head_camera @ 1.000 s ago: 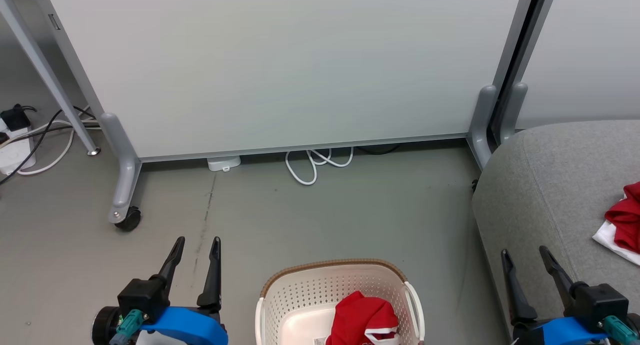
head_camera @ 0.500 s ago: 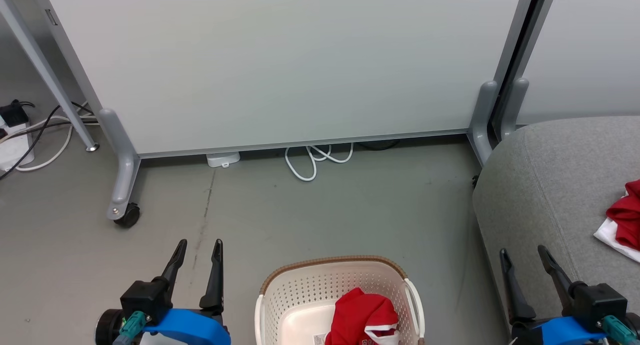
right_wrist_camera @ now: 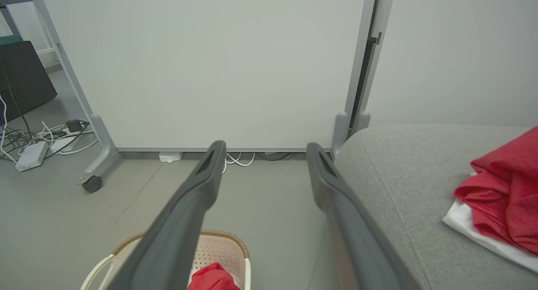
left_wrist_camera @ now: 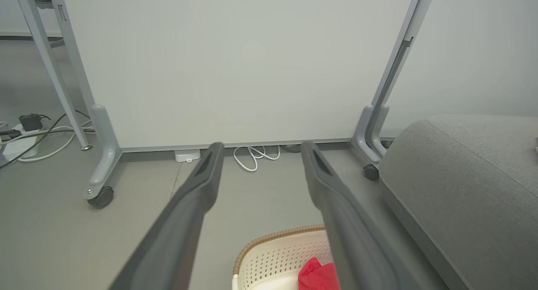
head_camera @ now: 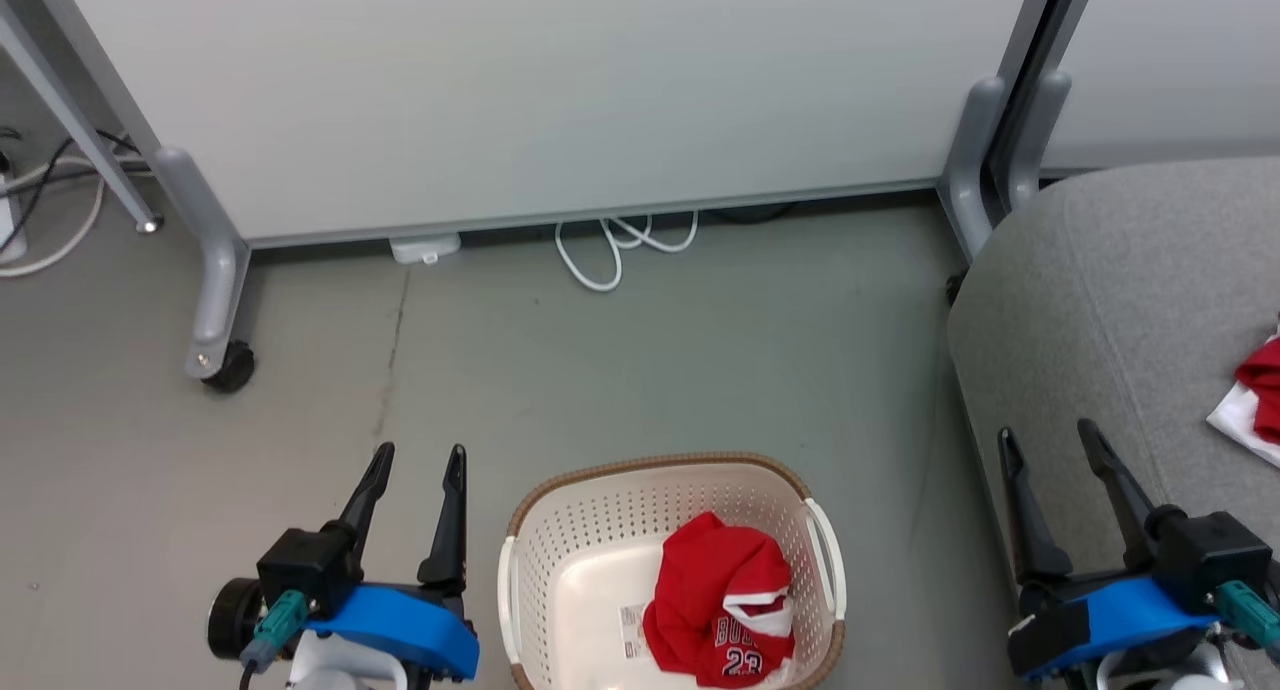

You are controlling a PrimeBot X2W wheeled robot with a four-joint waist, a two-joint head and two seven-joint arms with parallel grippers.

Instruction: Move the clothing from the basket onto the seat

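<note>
The cream basket [head_camera: 560,515] with a brown rim stands on the floor at the bottom middle of the head view. A crumpled red jersey [head_camera: 718,602] with white trim and the number 23 lies inside it. Another red garment with white trim [head_camera: 1258,388] lies on the grey seat [head_camera: 1110,300] at the right, also seen as the red garment [right_wrist_camera: 502,193] in the right wrist view. My left gripper [head_camera: 418,456] hangs open left of the basket, empty. My right gripper [head_camera: 1048,437] hangs open over the seat's near edge, empty.
A large white panel [head_camera: 540,80] on grey wheeled legs stands behind the basket, one castor [head_camera: 225,368] at the left. A white cable loop [head_camera: 610,245] lies under it. More cables [head_camera: 40,210] lie at the far left.
The head camera has tilted down, so the whole scene slid up and more of the basket and jersey shows. Both grippers stay open.
</note>
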